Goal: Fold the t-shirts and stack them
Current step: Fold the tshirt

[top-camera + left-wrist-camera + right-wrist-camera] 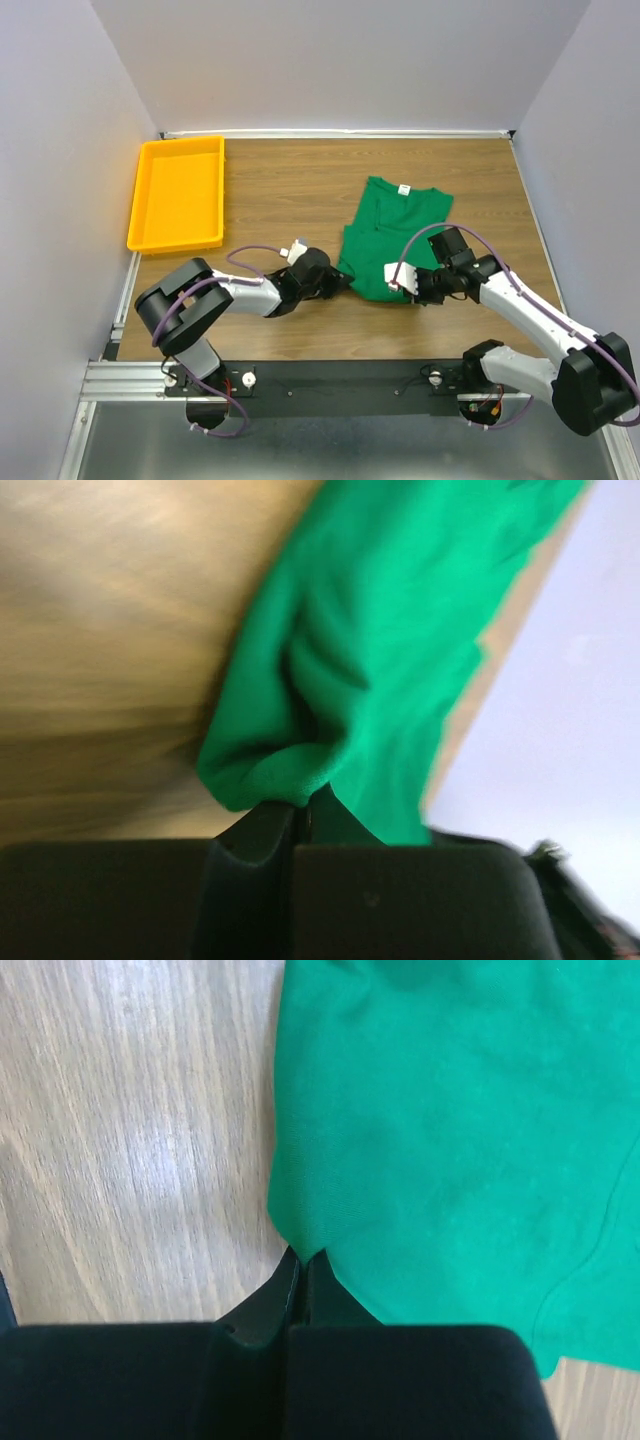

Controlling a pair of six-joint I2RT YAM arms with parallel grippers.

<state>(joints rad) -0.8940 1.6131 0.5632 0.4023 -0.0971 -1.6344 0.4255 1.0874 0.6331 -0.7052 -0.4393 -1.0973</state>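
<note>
Now seeing a green t-shirt (392, 235) lying on the wooden surface (290, 190), spread away from both hands, with its small white neck tag (404, 188) at the end farthest from them. Appears doubled over, one layer resting on another on the side nearer the left hand.

Finding the left hand (343, 279) at the cloth's near-left corner, jaws drawn narrow and pinching a bunched fold of green. From its wrist camera, seeing that left hand (300, 815) closed tight, with the fabric puckered and gathered right at the tips and the rest of the garment running up and away to the right. Blurred view there, so no finer detail to give.

Finding the right hand (413, 291) at the near-right corner, likewise closed narrow. From its own wrist camera, seeing the right hand (303, 1260) with tips together on a pointed corner of cloth, the shirt lying flat and smooth ahead and to the right, bare wood to the left.

Placing the shirt's near hem between the two hands, one at each end of it.

Noting a yellow tray (178, 195) well beyond and to the left of the left hand, apart from the garment, against the far-left edge of the surface.
</note>
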